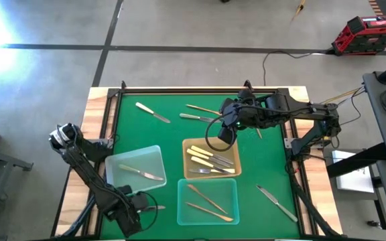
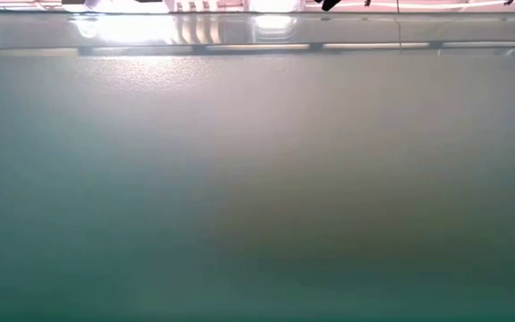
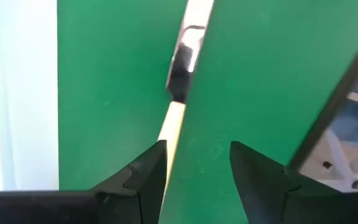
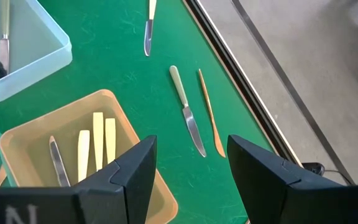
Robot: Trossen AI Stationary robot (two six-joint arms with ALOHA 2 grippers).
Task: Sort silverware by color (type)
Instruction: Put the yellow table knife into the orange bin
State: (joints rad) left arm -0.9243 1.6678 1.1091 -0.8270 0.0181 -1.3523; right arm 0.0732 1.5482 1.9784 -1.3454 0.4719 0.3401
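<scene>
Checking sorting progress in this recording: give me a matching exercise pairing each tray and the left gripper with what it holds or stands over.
Column A
1. amber tray
2. teal tray
3. clear tray
4. left gripper

Column B
a. one cream-handled knife
b. jaws open, astride a cream handle lying on the green mat
c. gold pieces
d. several pieces, mostly cream-handled

Pairs: 1-d, 2-c, 3-a, 4-b
</scene>
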